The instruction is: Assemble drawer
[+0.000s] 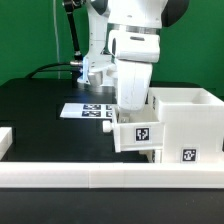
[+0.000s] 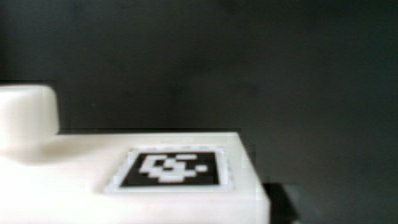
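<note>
My gripper point(image 1: 133, 100) hangs directly over a small tray point(image 1: 138, 133), low against its top edge. That tray sits just beside the large case point(image 1: 187, 125), on the exterior view's left of it. My fingers are hidden behind the hand body; I cannot tell whether they are apart or clamped. The wrist view shows a tagged white surface point(image 2: 169, 165) close below. The marker board point(image 1: 88, 111) lies behind on the black table point(image 1: 40, 110).

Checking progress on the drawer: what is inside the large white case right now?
In the exterior view, the large boxy white plastic case shows only bare inner walls at its open top. The case's own front wall blocks the view down into it, so deeper contents are hidden.
</note>
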Motion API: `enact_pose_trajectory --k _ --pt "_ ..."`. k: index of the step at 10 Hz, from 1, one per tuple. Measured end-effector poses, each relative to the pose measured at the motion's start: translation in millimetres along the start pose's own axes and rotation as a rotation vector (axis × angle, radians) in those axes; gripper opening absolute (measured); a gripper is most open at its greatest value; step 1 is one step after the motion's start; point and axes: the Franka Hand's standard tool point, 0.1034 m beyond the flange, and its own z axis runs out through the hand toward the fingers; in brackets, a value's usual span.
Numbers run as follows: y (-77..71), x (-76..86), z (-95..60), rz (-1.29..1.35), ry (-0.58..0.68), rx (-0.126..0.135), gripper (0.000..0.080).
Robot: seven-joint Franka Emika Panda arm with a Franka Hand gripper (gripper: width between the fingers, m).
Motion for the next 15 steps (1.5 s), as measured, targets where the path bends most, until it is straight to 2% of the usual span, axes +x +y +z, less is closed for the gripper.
enact_pose_trajectory --k 1,2,3,4,5,8,10,11,13,14,15 --pt "0.5 0.7 -1.0 0.006 0.000 -0.002 0.0255" --pt "1.4 1.8 -2.6 0.012 0.001 -0.005 0.0450" --pt "2.0 2.4 -4.0 0.012 0.001 -0.007 0.0450" --pt "3.1 3.1 -8.2 0.017 -0.001 -0.009 0.0577" --pt "4.5 3.5 -16.0 0.020 -0.005 -0.012 0.0627" --pt "9.9 -12.9 -45.1 0.031 -0.026 -0.013 0.0648" --pt "13.6 -32.5 -58.8 0.023 -0.039 -0.015 0.0648" --pt "13.0 -43.7 -58.1 0.017 -0.043 -0.007 0.0648" --pt "13.2 -43.6 -56.8 0.028 -0.040 -0.016 0.0648" --pt "16.5 -43.4 -55.2 0.020 -0.035 -0.038 0.0648" --pt "26.0 -41.4 -44.8 0.002 -0.005 -0.146 0.0648"
